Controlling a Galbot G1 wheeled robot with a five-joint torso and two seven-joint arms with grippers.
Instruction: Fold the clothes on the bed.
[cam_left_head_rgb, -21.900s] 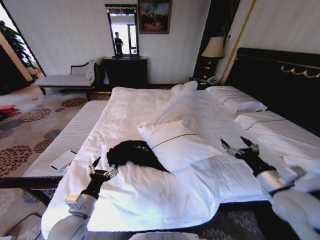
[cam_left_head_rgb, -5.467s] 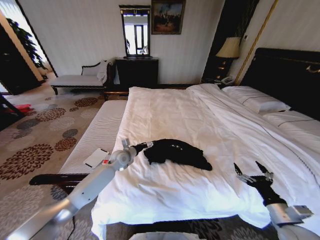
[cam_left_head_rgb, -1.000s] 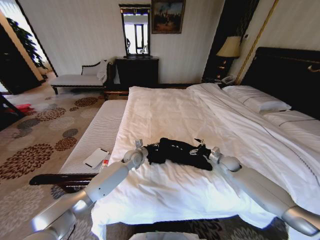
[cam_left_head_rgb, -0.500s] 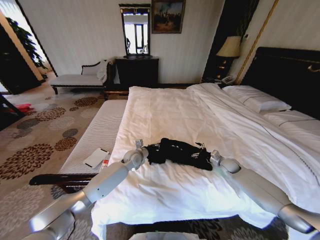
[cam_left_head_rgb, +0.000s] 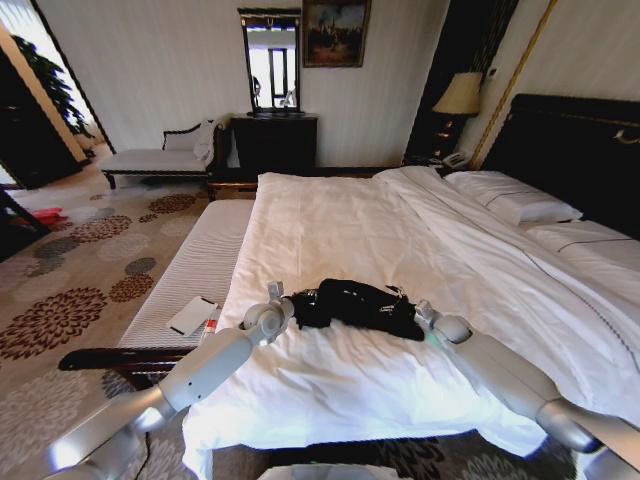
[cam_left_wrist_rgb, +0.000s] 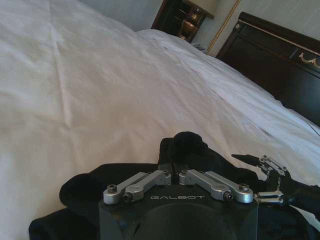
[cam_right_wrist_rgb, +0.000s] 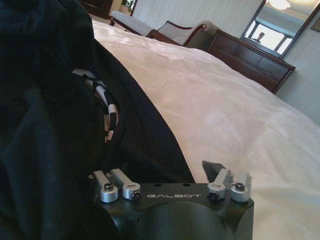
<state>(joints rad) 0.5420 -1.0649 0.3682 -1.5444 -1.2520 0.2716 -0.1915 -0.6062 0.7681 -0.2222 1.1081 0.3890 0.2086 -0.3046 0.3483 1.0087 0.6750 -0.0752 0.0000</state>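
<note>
Black soft T-shirt (cam_left_head_rgb: 355, 303), crumpled at frame centre on the white bed (cam_left_head_rgb: 330, 225); pinched by closed left gripper (cam_left_wrist_rgb: 173, 171); flanked by spread right gripper (cam_right_wrist_rgb: 165, 172), marked "GALBOT".

Pale walls, floral carpet (cam_left_head_rgb: 70, 290), dark dresser (cam_left_head_rgb: 275, 142) beneath mirror (cam_left_head_rgb: 272, 62), unlit lamp (cam_left_head_rgb: 460, 97).

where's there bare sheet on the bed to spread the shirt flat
Free: the wide white stretch of the bed between the shirt and the far edge. Crowded: at the shirt, left gripper and right gripper flank it; pillows fill the headboard side.
</note>
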